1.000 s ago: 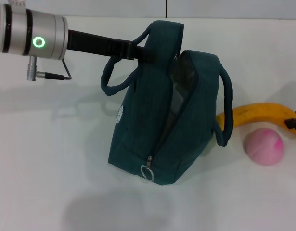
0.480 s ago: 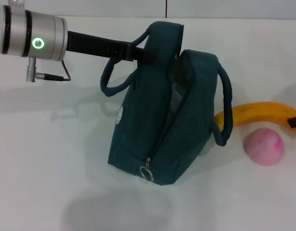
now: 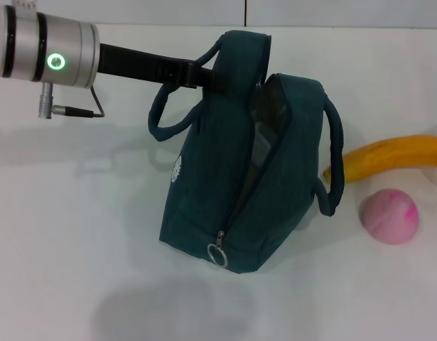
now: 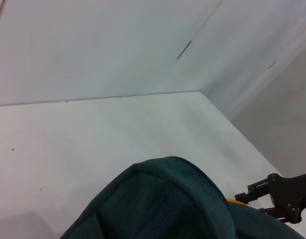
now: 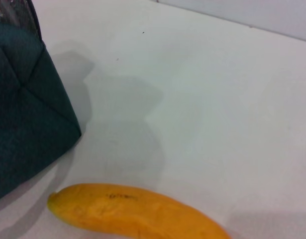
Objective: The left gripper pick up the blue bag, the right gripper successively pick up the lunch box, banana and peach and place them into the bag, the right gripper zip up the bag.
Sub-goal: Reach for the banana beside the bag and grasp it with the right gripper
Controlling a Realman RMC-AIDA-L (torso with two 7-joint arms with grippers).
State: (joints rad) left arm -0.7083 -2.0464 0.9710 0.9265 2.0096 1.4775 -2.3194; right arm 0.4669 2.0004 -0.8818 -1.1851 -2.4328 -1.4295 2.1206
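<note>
Banana [image 3: 392, 160] lifted and tilted since earlier, tip now beside blue bag [image 3: 239, 170]; right gripper [image 4: 279, 196] presumably pinching it, fingers unseen. Left gripper [image 3: 204, 77] clamped on bag top. Peach [image 3: 390, 216] right of bag.

Head view: from above and in front, angled down onto the white table [image 3: 76, 270]; it takes in the whole bag [image 3: 225, 192] at centre, the left arm entering from the far left, and the banana [image 3: 396, 160] and peach [image 3: 390, 216] at the right edge. Left wrist view: close over the top of the bag [image 4: 162, 204], facing across the table toward its far edge and the wall; the right gripper [image 4: 282, 196] shows beyond the bag. Right wrist view: low and near, facing down at the banana [image 5: 138, 211] with a corner of the bag [image 5: 28, 114]. All three views share the bag; head and right wrist also share the banana.
</note>
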